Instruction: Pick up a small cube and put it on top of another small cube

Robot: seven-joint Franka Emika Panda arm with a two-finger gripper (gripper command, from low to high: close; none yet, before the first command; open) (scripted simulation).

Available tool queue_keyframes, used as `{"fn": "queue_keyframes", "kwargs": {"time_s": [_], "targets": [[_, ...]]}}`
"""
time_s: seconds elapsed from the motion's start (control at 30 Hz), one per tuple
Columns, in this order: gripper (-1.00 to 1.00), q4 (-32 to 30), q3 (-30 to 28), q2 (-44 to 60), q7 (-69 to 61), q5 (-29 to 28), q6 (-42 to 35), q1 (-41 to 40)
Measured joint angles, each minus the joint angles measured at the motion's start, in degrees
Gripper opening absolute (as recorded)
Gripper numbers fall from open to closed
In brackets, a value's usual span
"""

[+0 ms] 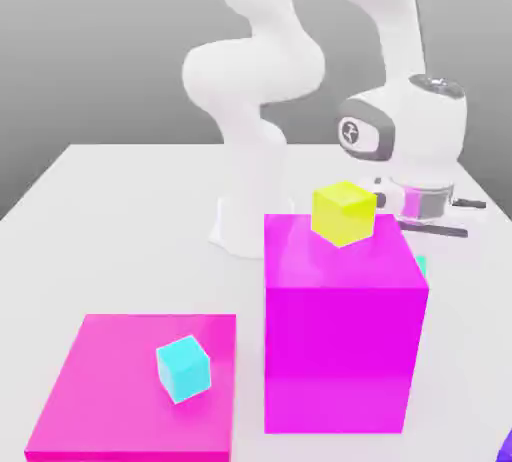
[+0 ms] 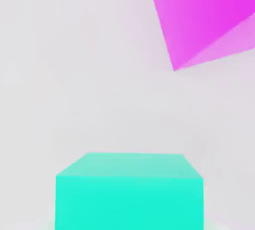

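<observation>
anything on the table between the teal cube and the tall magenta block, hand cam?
No, bare table separates the teal cube from the magenta block in the hand view.

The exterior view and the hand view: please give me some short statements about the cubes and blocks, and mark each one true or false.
1. The yellow cube sits on top of the tall magenta block. True.
2. The cyan cube lies on the bare table. False: it rests on the flat magenta slab.
3. The yellow cube is stacked on the cyan cube. False: they are apart, on different magenta supports.
4. In the hand view, a teal cube is seen on the pale surface. True.
5. The robot arm reaches down behind the tall magenta block. True.
</observation>
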Motion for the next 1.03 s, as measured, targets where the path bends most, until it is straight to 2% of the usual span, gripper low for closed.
{"fn": "queue_keyframes", "kwargs": {"time_s": [0.23,0.37,0.73,0.8,0.9,0.93,1.03], "targets": [[-1.00,10.5,0.4,-5.9,-7.8,-5.4,-15.9,0.9],[-1.00,15.1,-1.9,-11.2,-14.8,-7.3,-26.0,-0.3],[-1.00,22.4,-17.1,-30.2,-38.0,-7.4,-53.1,-6.6],[-1.00,20.8,-18.8,-31.1,-39.3,-6.9,-52.4,-7.5],[-1.00,16.2,-19.3,-29.4,-39.8,-6.7,-46.2,-8.0],[1.00,15.0,-19.3,-28.9,-39.9,-6.7,-44.5,-8.0],[1.00,15.0,-19.3,-28.9,-39.9,-6.7,-44.5,-8.0]]}}
